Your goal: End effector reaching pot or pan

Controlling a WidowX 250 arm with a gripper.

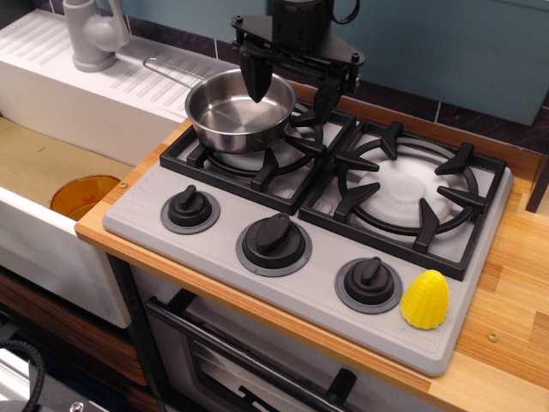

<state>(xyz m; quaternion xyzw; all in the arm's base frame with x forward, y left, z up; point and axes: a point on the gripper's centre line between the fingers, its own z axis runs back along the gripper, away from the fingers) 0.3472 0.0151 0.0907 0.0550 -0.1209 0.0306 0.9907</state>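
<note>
Nearest you, below and just left of the end effector (290, 96), the saucepan (240, 110) sits on the left burner grate (257, 159). Its long axis follows the thin handle (171, 71), which runs away to the gripper's far left toward the white drainboard (94, 81). Your gripper hangs tips-down over the pan's far right rim, fingers spread apart and holding nothing: the left finger (256, 81) is over the bowl, the right finger (324, 93) outside the rim. Reaching it likely means coming straight down.
</note>
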